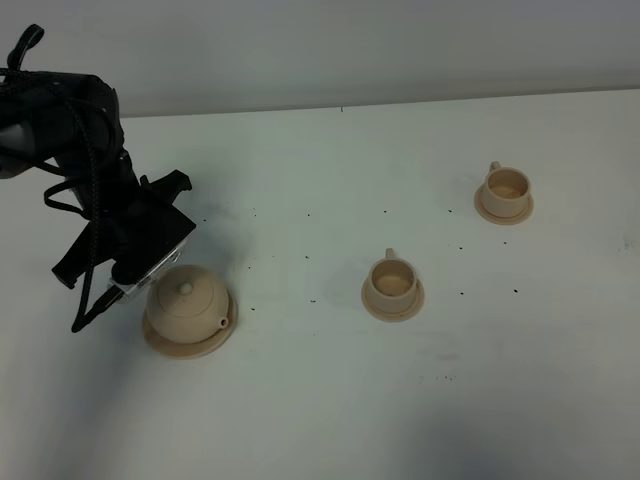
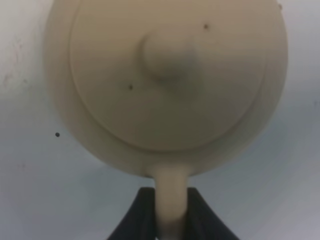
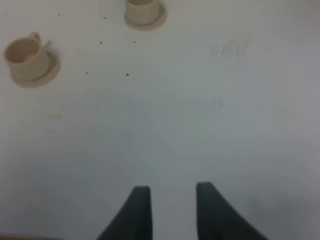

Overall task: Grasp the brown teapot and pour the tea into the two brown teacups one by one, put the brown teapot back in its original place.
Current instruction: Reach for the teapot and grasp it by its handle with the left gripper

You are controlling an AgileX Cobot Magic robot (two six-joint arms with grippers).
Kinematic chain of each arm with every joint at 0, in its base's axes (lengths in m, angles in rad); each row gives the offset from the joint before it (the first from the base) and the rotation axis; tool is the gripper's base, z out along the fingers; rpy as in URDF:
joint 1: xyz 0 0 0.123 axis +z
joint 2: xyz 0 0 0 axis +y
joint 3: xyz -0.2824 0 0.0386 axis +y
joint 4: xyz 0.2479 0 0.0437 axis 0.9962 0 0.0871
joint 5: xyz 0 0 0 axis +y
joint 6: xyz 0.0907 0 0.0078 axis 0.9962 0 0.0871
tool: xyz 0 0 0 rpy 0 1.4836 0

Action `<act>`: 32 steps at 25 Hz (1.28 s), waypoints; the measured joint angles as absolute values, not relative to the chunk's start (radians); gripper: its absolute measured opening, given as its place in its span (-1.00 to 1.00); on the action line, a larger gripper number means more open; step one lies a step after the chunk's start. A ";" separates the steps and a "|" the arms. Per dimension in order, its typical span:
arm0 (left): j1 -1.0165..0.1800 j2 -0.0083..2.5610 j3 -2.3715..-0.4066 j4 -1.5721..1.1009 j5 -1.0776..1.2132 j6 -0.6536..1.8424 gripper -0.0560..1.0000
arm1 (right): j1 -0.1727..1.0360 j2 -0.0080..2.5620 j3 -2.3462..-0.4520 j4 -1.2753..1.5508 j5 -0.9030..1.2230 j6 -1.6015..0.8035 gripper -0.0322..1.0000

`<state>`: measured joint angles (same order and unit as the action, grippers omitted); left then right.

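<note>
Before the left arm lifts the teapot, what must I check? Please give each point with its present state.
1. Left fingers closed on the handle of the brown teapot: ok.
2. Lid seated on the teapot: ok.
3. Nearer teacup and farther teacup upright on their saucers: ok.
4. Right fingers open, away from both cups: ok.
5. Tea inside the teapot: cannot tell.

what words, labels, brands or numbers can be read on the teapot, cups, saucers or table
None: no words, labels, brands or numbers can be read in any view.
brown teapot, nearer teacup, farther teacup: plain, no print.
table: only dark specks and a faint scuff, not writing.
</note>
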<state>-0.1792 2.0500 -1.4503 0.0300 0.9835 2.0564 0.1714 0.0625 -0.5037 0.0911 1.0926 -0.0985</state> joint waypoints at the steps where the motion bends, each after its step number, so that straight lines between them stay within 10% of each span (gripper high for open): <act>1: -0.179 2.050 -1.450 0.031 0.984 2.056 -0.66 | 0.171 0.062 -0.504 0.091 1.093 -0.098 -0.48; 16: -0.179 2.050 -1.444 0.035 1.000 2.056 -0.22 | 0.171 0.062 -0.504 0.091 1.093 -0.098 -0.48; 32: -0.179 2.050 -1.443 0.073 0.922 2.071 -0.38 | 0.171 0.062 -0.504 0.091 1.093 -0.098 -0.48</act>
